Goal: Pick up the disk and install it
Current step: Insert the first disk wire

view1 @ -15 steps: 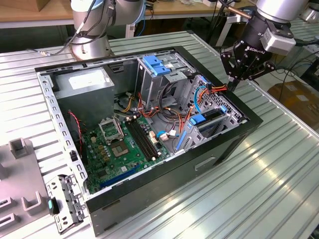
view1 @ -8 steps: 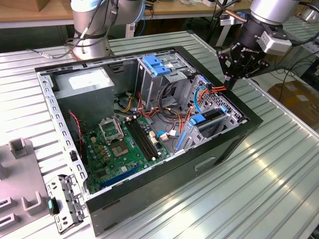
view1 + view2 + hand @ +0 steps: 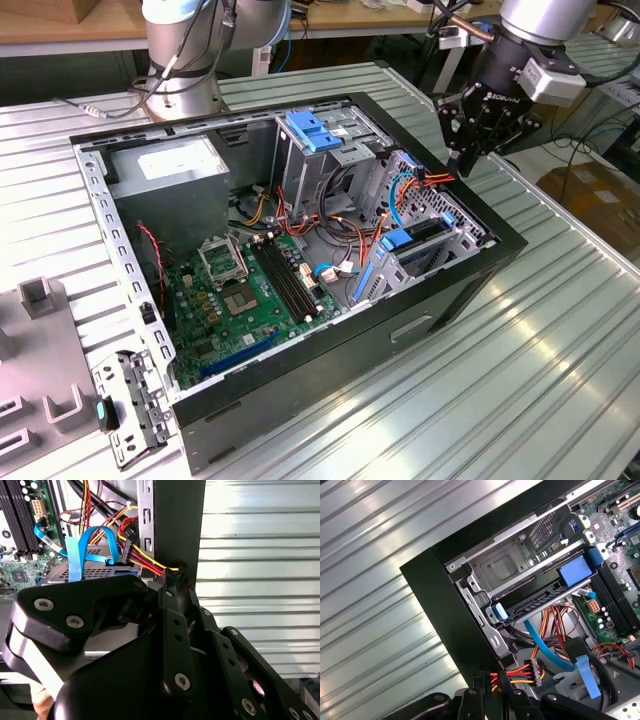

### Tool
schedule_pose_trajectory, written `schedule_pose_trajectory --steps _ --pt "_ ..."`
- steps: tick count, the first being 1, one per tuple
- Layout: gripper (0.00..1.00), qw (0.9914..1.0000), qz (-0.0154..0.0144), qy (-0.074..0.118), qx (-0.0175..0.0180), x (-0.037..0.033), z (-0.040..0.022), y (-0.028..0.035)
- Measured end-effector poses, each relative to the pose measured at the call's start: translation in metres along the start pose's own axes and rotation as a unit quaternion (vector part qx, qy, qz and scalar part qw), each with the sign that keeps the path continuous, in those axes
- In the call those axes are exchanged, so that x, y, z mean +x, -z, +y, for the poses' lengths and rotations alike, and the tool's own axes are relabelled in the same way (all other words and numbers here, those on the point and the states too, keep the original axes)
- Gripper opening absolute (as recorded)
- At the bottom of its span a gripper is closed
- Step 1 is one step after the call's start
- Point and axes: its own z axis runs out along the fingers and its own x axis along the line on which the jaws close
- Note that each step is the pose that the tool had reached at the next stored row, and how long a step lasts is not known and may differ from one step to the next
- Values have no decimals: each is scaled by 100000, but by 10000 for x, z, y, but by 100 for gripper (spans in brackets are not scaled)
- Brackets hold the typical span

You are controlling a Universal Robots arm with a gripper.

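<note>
Pinching red/yellow pwr cable (image 3: 520, 672) btwn gripper (image 3: 491, 680) fingers, right against black case (image 3: 440, 605) rim. Sitting just beyond in drive cage (image 3: 505, 565): disk (image 3: 537, 599), edge-on, blue rails showing at both ends. Crowding space inside w/ wires, mobo (image 3: 615, 605) farther in. Leaving open ribbed table (image 3: 370, 580) outside rim.
</note>
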Motion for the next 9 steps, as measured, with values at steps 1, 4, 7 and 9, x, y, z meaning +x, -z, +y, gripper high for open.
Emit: schedule_pose_trajectory --steps 1,4,7,9 --pt "25 100000 15 233 21 2 -1 -4" --pt "25 99992 204 1271 162 7 -5 -22" --pt "25 99965 538 2578 401 7 -5 -37" --pt "25 99947 688 3152 506 6 -5 -45"
